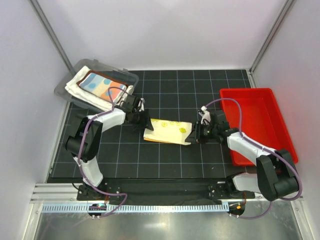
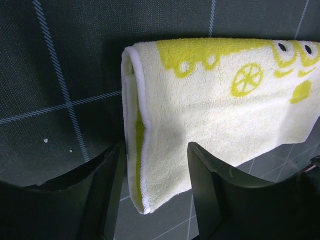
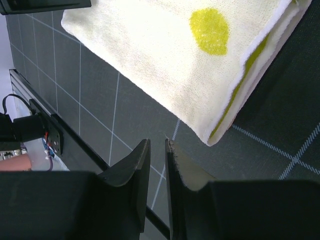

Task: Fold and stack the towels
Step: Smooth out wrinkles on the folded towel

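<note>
The yellow towel (image 2: 215, 105) is pale cream-yellow with brighter yellow marks (a lemon slice, drips, a round blob), small black dots and a white hem. The mat (image 1: 165, 160) is black with a thin pale grid. One bin (image 1: 255, 115) is red; the clear bin (image 1: 127, 76) shows a white towel (image 1: 75, 87), a rust-brown towel (image 1: 90, 75) edge and a blue towel (image 1: 102, 86) with orange and pale spots. The left gripper (image 2: 155, 155) and right gripper (image 3: 157, 145) are black, and the arms (image 1: 112, 119) are white and black with purple cables (image 1: 90, 130).
</note>
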`<move>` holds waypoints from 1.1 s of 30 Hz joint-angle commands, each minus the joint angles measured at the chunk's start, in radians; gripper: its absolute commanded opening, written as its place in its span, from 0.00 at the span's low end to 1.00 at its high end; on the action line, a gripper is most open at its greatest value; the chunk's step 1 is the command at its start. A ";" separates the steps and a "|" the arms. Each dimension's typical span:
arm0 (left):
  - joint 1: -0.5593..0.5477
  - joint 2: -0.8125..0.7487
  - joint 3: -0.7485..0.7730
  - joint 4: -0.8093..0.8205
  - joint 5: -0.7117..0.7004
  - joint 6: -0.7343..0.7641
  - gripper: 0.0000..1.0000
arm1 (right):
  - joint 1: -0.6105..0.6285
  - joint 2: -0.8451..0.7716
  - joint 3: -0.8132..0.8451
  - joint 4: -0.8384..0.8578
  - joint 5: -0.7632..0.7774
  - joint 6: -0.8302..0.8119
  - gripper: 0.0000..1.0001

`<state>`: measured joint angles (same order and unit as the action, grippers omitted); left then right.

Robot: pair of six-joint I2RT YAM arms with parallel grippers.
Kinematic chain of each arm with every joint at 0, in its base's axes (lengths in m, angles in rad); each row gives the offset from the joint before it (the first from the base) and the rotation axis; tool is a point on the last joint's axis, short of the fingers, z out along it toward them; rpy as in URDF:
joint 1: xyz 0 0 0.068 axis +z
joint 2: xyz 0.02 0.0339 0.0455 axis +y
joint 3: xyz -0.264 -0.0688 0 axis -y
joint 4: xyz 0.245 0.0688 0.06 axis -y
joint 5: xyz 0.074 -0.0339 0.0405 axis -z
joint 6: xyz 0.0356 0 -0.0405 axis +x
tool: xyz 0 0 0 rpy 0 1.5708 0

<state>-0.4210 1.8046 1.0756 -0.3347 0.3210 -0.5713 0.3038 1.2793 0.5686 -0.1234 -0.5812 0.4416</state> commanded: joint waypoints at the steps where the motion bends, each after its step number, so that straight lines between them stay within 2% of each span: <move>1: -0.022 0.038 -0.014 -0.016 -0.089 -0.019 0.55 | -0.003 -0.044 0.022 0.001 0.011 -0.012 0.26; 5: -0.041 0.044 -0.003 -0.029 -0.122 -0.027 0.45 | -0.003 -0.070 0.020 -0.004 0.014 -0.006 0.26; 8: -0.064 0.055 0.017 -0.024 -0.117 -0.033 0.34 | -0.002 -0.084 0.013 -0.001 0.015 -0.004 0.26; 9: -0.070 0.058 0.024 -0.024 -0.117 -0.035 0.23 | -0.003 -0.084 0.013 -0.004 0.015 -0.006 0.26; 11: -0.081 0.059 0.040 -0.021 -0.115 -0.045 0.14 | -0.002 -0.086 0.005 -0.005 0.014 -0.007 0.26; 12: -0.082 0.059 0.044 -0.021 -0.112 -0.048 0.02 | -0.003 -0.089 0.005 -0.004 0.012 -0.009 0.26; 16: -0.084 0.012 0.066 -0.068 -0.132 -0.056 0.00 | -0.003 -0.106 0.002 -0.018 0.009 -0.009 0.26; 24: -0.099 -0.074 0.165 -0.239 -0.344 -0.012 0.00 | -0.002 -0.138 0.002 -0.018 0.021 -0.004 0.26; 33: -0.104 -0.047 0.196 -0.276 -0.379 0.021 0.00 | -0.003 -0.132 0.017 -0.028 0.024 -0.012 0.26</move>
<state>-0.5228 1.7634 1.2366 -0.5758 -0.0090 -0.5766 0.3038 1.1584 0.5682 -0.1589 -0.5648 0.4423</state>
